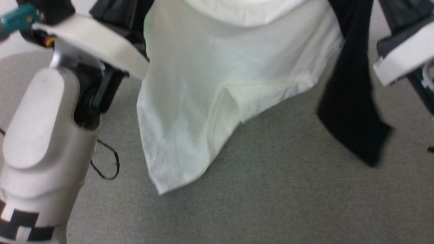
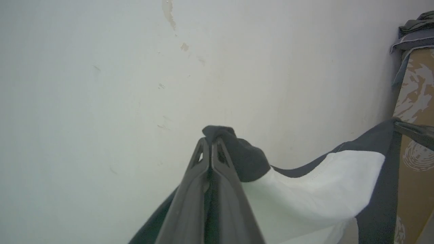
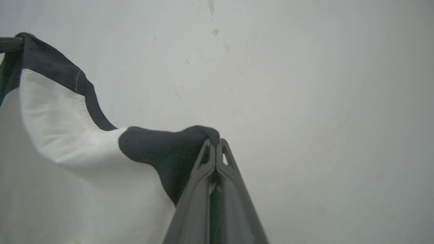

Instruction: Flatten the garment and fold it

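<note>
Two holds: left hand [image 2: 211, 140] and right hand [image 3: 216, 141] clench the garment [image 1: 210, 84] above grey carpet [image 1: 288, 189], perhaps a brown box [image 2: 418, 101] beside.

We count garment [image 1: 217, 84]: one | grippers: two, the left gripper [image 2: 211, 140] and the right gripper [image 3: 216, 141] | arms: two, left arm [image 1: 37, 135] and right arm [image 1: 403, 57] | cardboard box [image 2: 417, 101]: one | black cable [image 1: 117, 162]: one
</note>
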